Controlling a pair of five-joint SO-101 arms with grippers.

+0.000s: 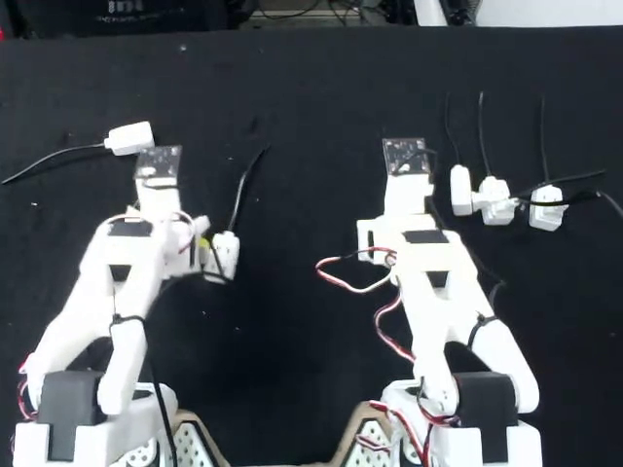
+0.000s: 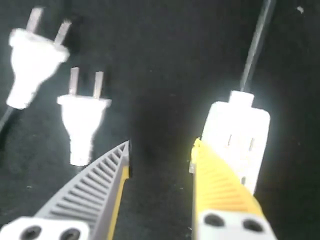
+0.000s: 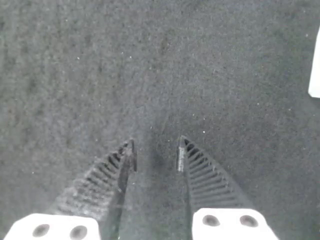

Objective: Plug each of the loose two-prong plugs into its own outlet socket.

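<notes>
On the black worktop [image 1: 311, 88] two loose plugs lie side by side, the near plug [image 2: 82, 120] and the far plug [image 2: 32, 57], both with bare prongs. The outlet socket [image 2: 240, 132] lies apart from them with empty slots, just beside the yellow finger of the left gripper [image 2: 161, 150] — half open, holding nothing. The right gripper [image 3: 156, 145] hangs over bare worktop — slightly open, also holding nothing.

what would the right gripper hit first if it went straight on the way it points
Probably just the bare black table cloth; nothing lies ahead of the right gripper.
</notes>
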